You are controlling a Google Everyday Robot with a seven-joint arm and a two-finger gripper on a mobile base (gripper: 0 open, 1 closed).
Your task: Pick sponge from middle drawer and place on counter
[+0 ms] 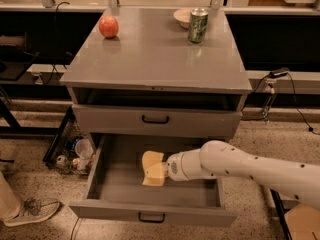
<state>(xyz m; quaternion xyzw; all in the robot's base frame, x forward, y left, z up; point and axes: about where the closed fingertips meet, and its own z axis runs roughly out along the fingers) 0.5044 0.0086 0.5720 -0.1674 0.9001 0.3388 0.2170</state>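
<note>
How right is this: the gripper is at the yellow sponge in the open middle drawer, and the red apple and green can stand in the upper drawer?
One part is wrong. The camera view shows the red apple and green can on the counter, not in the upper drawer. The gripper is at the yellow sponge in the open middle drawer.

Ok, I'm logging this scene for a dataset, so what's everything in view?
sponge: one, pale yellow, inside the middle drawer
middle drawer: one, grey, open, lowest
upper drawer: one, grey, shut, above it
counter: one, grey, cabinet top
apple: one, red, counter's back left
can: one, green, counter's back right
bowl: one, pale, just behind the can
shoe: one, light, floor at lower left
arm: one, white, reaching in from the right
gripper: one, at the sponge
</note>
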